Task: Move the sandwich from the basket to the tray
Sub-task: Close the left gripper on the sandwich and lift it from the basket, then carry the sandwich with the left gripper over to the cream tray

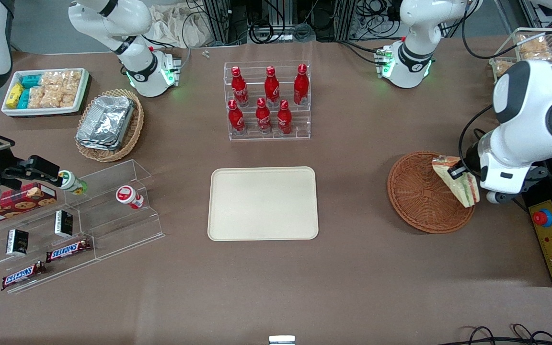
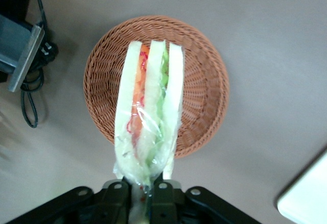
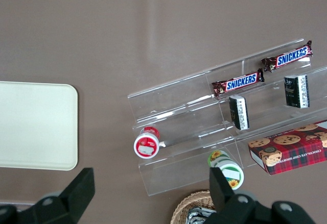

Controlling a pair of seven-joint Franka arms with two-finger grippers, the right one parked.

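The sandwich [image 2: 148, 112] is in my claw [image 2: 148, 191], wrapped in clear film, its pale bread slices standing on edge with orange and green filling between them. My fingers [image 2: 162, 189] are closed tight on the wrapper's pinched end — nothing else is in the grip. From the wrist view the sandwich hangs clear above the basket [image 2: 204, 89], not resting in it; the basket's woven floor shows bare around the wedge. From the front view the sandwich [image 1: 455, 184] sits over the basket's [image 1: 417, 191] edge on the working arm's side, tilted, with my claw [image 1: 459, 171] holding it just beside the white wrist housing. The basket lies flat on the brown table [image 1: 352, 268], toward the working arm's end. The tray [image 1: 262, 203] lies at the table's middle, well apart from the basket, cream and with nothing on it; one rounded corner of it shows in the wrist view [image 2: 306, 196]. Farther from the front camera than the tray stands a clear rack with six red bottles [image 1: 266, 103]. Toward the parked arm's end: a tan wicker basket of foil containers [image 1: 108, 122], a white tray of snack packets [image 1: 46, 91], and a clear stepped display [image 1: 89, 215] carrying Snickers bars [image 1: 67, 250], small dark boxes [image 1: 63, 223], a red-capped jar [image 1: 130, 196] — standing upright — and a red cookie box [image 1: 15, 203].
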